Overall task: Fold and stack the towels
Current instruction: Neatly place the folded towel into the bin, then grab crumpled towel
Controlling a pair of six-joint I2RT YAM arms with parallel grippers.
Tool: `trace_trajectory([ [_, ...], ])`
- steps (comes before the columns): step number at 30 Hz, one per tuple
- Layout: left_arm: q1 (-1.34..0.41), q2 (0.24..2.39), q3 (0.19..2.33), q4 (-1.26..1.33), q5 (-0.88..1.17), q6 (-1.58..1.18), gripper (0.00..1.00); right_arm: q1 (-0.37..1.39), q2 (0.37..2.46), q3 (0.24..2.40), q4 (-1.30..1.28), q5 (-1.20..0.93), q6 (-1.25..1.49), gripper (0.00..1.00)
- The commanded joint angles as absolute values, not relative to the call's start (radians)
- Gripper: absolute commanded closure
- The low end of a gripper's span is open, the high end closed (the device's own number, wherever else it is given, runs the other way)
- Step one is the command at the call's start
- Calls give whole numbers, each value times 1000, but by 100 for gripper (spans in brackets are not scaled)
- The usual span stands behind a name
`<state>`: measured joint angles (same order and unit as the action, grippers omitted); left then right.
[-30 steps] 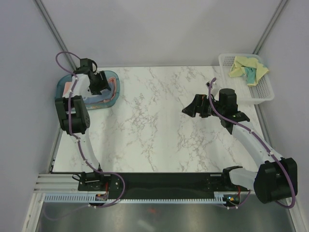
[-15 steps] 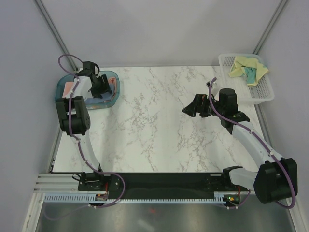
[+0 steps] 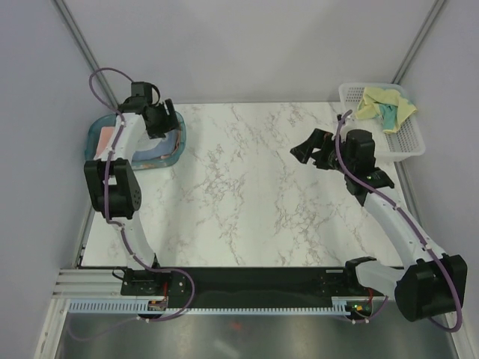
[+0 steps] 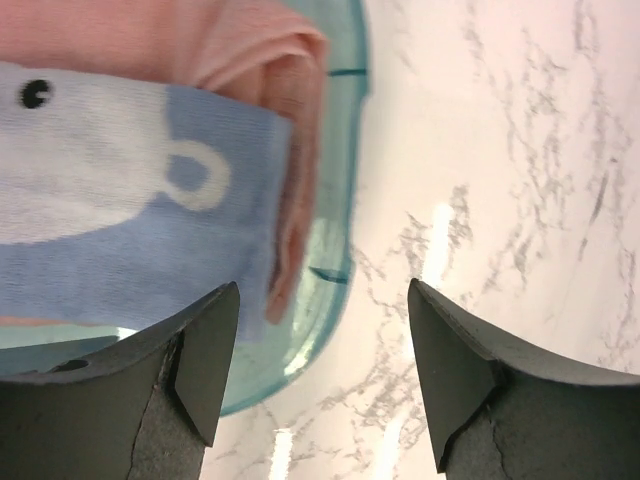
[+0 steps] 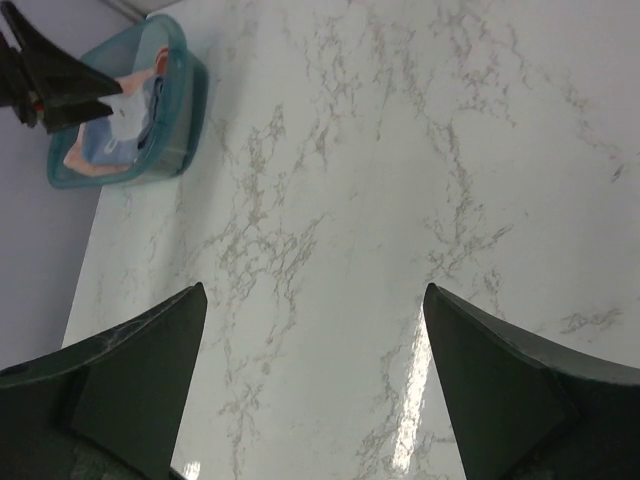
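the light blue towel (image 4: pixel 150 280) lies folded on top of the salmon-pink towel (image 4: pixel 260 50) inside the teal tray (image 4: pixel 345 150) at the far left of the worktop (image 3: pixel 239 187). the pale yellow towel (image 3: pixel 378 101), with its teal panel, sits crumpled in the white mesh basket (image 3: pixel 410 142) at the far right corner.

all three look like soft, light cloth that will sag and drape when lifted, so a pinch at one point would let the rest hang and unfold. the yellow one is probably best taken at a corner or hem, then spread flat on the worktop before folding. it should not slip much, but loose folds could catch on the basket mesh.

the left gripper (image 4: pixel 323 290) hangs over the tray's rim, fingers spread wide with nothing between them. the right gripper (image 5: pixel 314 290) hovers over bare worktop, well apart from the basket, fingers spread wide and empty.

no writing or brand can be read. the blue towel bears a white cup-shaped motif with a small black dot, and no tag shows clearly.
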<state>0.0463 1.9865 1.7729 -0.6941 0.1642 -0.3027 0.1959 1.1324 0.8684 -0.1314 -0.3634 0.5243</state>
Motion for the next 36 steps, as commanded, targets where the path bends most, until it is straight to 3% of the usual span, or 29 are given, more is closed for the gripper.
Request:
trace_trajectory([
  [1,-75,1886,1752,-692,206,-340,24,192,1149,982,-130,-145,595,2],
  [8,-348,1708,1623,-654,227,-291,22,80,1397,1245,-239,264,474,2],
  [9,-366,1678,1567,-638,263,-270,1,62,1431,1312,-245,296,465,2],
  [13,-429,1524,1438,-589,342,-252,0,-35,1624,1466,-307,397,452,2],
  [22,-448,1272,1203,-477,454,-256,0,-176,2107,1794,-249,344,428,7],
  [29,-448,1227,1160,-453,394,-236,0,-241,2431,2144,-164,279,482,10],
  [36,-446,1246,1147,-442,370,-224,0,-261,2609,2252,-54,207,571,13],
])
